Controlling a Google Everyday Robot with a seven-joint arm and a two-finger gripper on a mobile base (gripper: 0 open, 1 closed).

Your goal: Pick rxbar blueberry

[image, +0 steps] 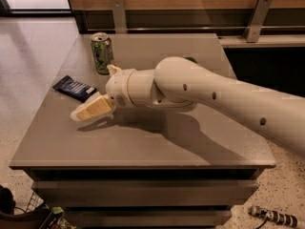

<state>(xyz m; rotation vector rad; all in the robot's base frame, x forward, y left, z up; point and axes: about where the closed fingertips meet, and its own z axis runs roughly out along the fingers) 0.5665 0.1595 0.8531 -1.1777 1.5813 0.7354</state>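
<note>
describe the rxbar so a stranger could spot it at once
On the grey table, look at the left side, in front of the green can. The rxbar lies flat there, just beside the gripper. It is the only dark navy, flat wrapper; the can stands tall.

Table (143,144): rxbar blueberry (73,87), can (102,53) (gripper (94,92) above).

Lettering on rxbar blueberry (73,87) beside gripper (93,93) is unreadable.
</note>
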